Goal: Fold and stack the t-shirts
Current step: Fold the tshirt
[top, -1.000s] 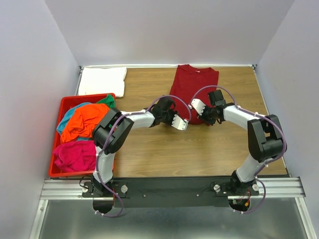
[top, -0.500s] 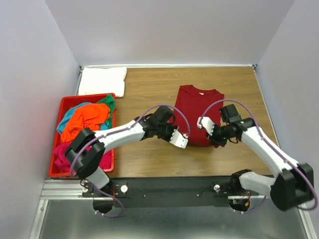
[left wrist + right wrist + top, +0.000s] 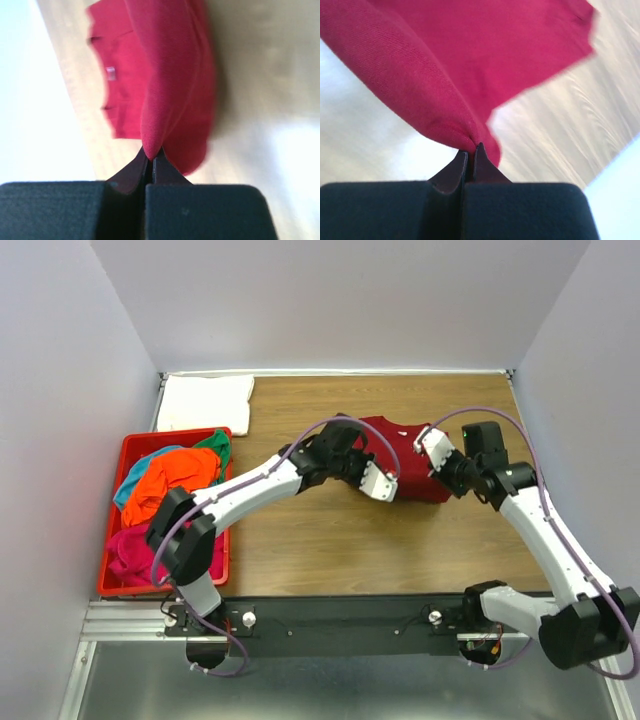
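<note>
- far left: the red bin [image 3: 108, 585] holds the waiting pile: orange shirt [image 3: 175, 480] on top, magenta pink shirt [image 3: 140, 555] nearest the arms, bits of the teal shirt [image 3: 128, 485] and green shirt [image 3: 215, 442] poking out
- just beyond the bin, in the far left corner of the table [image 3: 320, 540], the white shirt [image 3: 205, 402] lies folded flat
- left gripper [image 3: 150, 159]: jaws clamped tight on a pinch of the dark red shirt [image 3: 410, 460]; in its wrist view the cloth peaks right out of the closed tips and drapes away toward the collar
- the dark red shirt itself sits centre-right on the wood, collar end lying down with the neck label showing, near edge lifted off the table between the two arms
- right gripper [image 3: 471, 150]: same deal, squeezed shut on the other corner, fabric bunched at the tips
- my read is this is the hem-to-collar fold in mid carry — to do it well I'd move both arms at the same pace and height so the held edge stays taut and straight
- I'd go low over the collar end, line the edge up with the shoulders, and only let go once the cloth is resting — dropping it from height is what could leave it skewed or wrinkled
</note>
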Controlling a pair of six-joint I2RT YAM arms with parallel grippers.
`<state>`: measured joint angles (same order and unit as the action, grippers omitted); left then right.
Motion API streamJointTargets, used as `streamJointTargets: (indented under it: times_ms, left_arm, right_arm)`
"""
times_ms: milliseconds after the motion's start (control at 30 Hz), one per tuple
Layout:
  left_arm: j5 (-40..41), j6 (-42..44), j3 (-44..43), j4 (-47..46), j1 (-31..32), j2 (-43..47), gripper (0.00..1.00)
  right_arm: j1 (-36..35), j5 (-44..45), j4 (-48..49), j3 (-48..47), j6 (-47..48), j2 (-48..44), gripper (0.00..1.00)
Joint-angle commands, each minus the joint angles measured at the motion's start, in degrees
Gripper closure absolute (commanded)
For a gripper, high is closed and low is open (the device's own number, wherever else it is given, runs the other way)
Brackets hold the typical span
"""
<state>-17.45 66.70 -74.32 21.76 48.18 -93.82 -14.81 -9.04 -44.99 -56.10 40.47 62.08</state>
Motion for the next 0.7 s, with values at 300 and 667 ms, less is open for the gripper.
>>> streamJointTargets:
  times_ms: [300,667]
  left_arm:
    - [5.8,1.1,-20.0,-10.8,-6.6,-22.8,1.0]
    - [11.1,-3.3,-21.8,-21.1,-9.3,-27.3,1.0]
  right_arm:
    - [11.7,2.1,18.1,-6.9,0.0,16.6,0.99]
    - [12.3,1.6,21.6,-18.1,-1.6,30.1,0.99]
